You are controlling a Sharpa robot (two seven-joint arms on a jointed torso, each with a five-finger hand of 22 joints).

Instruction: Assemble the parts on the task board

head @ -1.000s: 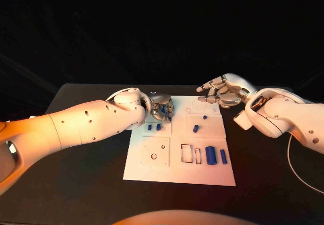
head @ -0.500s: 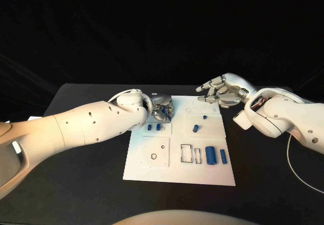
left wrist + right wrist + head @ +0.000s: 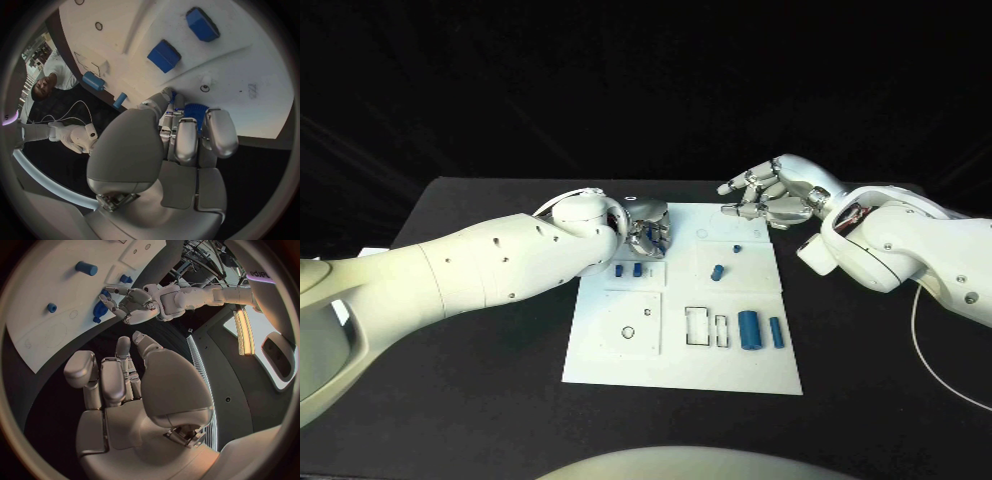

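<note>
Start with the black surface and the white task board lying between your two arms: most of the job looks to be ahead of you. Your left hand is down on the board's far corner, fingers curled round a blue part that peeps out between its fingertips, so count that one as in hand but not yet seated. Just short of that hand two small blue blocks lie loose side by side. Your right hand hovers off the board's far edge, fingers apart, holding nothing. Nearer you from it sit a slanted blue peg and a smaller blue piece, then a thick cylinder and a thin bar beside outlined slots that look unfilled
</note>
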